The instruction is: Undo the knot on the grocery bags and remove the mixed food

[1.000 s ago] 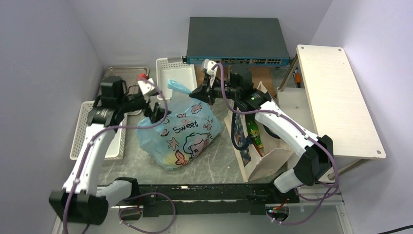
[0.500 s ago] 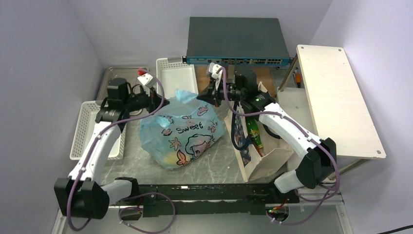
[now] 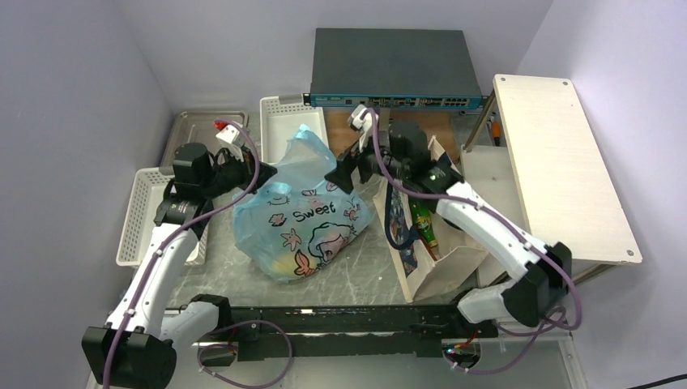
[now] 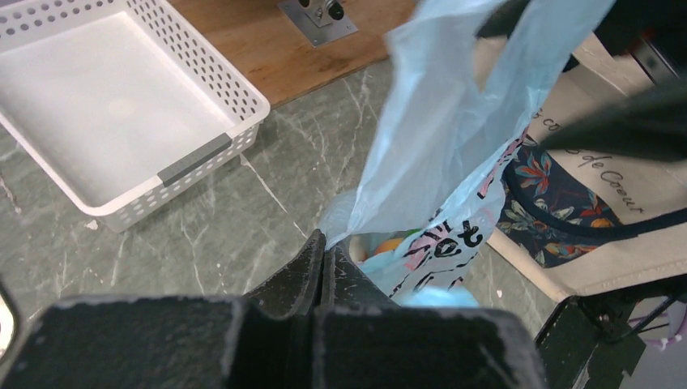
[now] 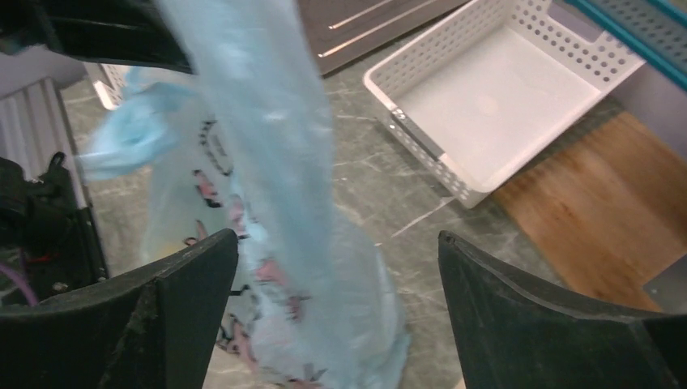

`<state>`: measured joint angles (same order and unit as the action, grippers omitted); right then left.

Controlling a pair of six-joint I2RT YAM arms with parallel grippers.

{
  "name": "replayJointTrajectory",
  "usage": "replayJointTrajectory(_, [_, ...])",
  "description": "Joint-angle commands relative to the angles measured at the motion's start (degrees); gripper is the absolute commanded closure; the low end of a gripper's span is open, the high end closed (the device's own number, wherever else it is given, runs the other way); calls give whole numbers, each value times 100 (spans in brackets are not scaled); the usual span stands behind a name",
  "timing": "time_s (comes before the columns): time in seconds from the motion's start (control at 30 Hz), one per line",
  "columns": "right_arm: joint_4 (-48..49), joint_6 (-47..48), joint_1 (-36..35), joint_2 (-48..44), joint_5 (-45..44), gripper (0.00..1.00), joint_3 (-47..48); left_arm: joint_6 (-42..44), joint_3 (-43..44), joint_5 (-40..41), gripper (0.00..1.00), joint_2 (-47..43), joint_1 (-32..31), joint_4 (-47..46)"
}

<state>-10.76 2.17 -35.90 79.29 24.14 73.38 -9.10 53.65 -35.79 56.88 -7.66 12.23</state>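
The left gripper (image 4: 324,243) is closed, apparently pinching the mouth of the grocery bag (image 3: 304,219) between the arms, while the right gripper (image 5: 338,237) stands wide open around its raised handle (image 3: 304,142), so untying seems nearly finished and next the mouth must be spread to reach the mixed food (image 4: 389,243) inside.

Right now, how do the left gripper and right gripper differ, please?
The left gripper has shut jaws, apparently pinching the grocery bag; the right gripper has wide-open jaws with bag plastic loose between them. The left gripper flanks the bag's left side, the right gripper its right. Both are near its top.
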Motion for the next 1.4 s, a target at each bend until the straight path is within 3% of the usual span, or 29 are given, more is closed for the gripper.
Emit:
replayJointTrajectory(0.0, [90, -345, -632, -509, -1444, 2, -190, -394, 9, 206, 100, 10, -64, -315])
replayJointTrajectory(0.23, [151, -448, -890, 423, -3182, 2, 354, -265, 24, 32, 100, -17, -238, -396])
replayJointTrajectory(0.37, [-497, -192, -840, 730, -3206, 6, 584, 56, 155, 278, 100, -117, -245, -106])
replayJointTrajectory(0.57, [-1288, 424, -160, 84, -2675, 21, -62, 620, 424, 639, 100, -170, 241, 97])
replayJointTrajectory(0.77, [-1868, 1208, 871, -343, -1840, 61, -444, 750, 709, 568, 100, 324, 746, -25])
replayJointTrajectory(0.97, [-1765, 1410, 1101, -224, -471, 98, -239, 808, 1030, 261, 100, 838, 757, 2])
replayJointTrajectory(1.0, [-1736, 1410, 1106, -195, -210, 99, -181, 836, 1094, 121, 100, 915, 757, 59])
replayJointTrajectory(1.03, [-1729, 1375, 1106, -153, 43, 94, -110, 936, 1159, -41, 100, 992, 757, 110])
replayJointTrajectory(1.07, [-1776, 1387, 1103, -112, 277, 81, -23, 1057, 1240, -230, 99, 1065, 757, 209])
replayJointTrajectory(1.1, [-1862, 1410, 1104, -98, 389, 63, 78, 1219, 1410, -397, 86, 1145, 757, 435])
replayJointTrajectory(1.17, [-1980, 1422, 1119, -171, 532, 44, 199, 1607, 1923, -759, 52, 1281, 757, 1194])
replayJointTrajectory(1.3, [-2145, 1631, 1147, -724, 968, 25, 247, 2658, 2576, -1478, 15, 1125, 1118, 2772])
replayJointTrajectory(1.37, [-2154, 1616, 1140, -1019, 1269, 23, 258, 3473, 2980, -1750, 7, 1020, 1185, 3671])
